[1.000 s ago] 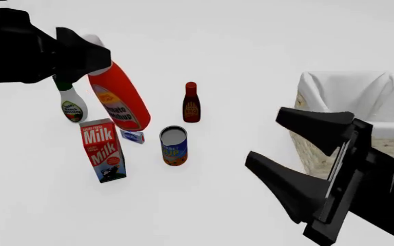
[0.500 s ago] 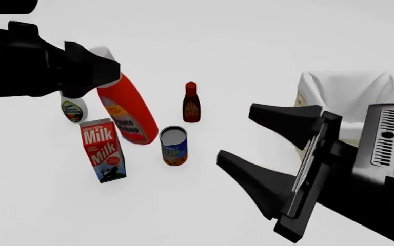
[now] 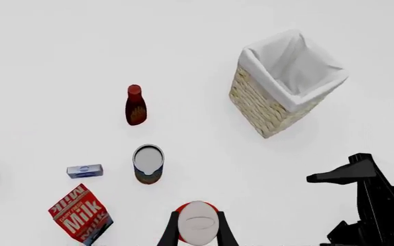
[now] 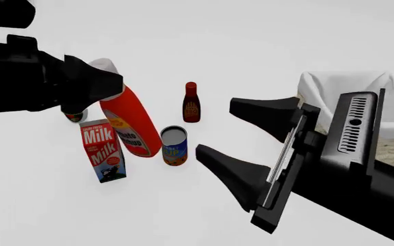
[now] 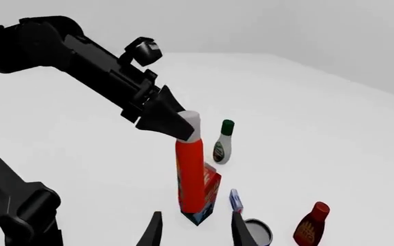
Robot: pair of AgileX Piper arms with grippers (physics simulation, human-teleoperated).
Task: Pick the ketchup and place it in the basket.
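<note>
The left gripper (image 4: pixel 104 82) has its fingers pinched on the white cap end of the ketchup (image 4: pixel 131 123), and the red-orange bottle hangs below them, lifted clear of the white surface (image 4: pixel 183 205). In the front view the bottle tilts, its base swung toward the right above the spot between the milk carton (image 4: pixel 103 150) and the open tin can (image 4: pixel 174 145). In the right wrist view the ketchup (image 5: pixel 189 171) looks nearly upright, with the black fingers clamped on either side of its cap. In the left wrist view the round cap (image 3: pixel 198 223) sits squeezed between the two fingers, with the surface far below.

The right gripper (image 4: pixel 241 146) hangs in the air to the right of the can, its two black fingers spread wide apart and holding nothing. Its fingertips (image 5: pixel 154 230) show at the lower edge of its own camera picture, also apart.

The basket (image 4: pixel 348 95) stands on the surface at the right, largely hidden behind the right arm in the front view; the left wrist view shows the basket (image 3: pixel 282 84) whole, with its white lining folded over the rim and nothing inside.

A small dark red-brown bottle (image 4: pixel 191 102) stands behind the can. A white bottle with a green cap (image 5: pixel 223 142) stands beyond the carton, and a small blue-and-white box (image 3: pixel 84 171) lies near the carton.
</note>
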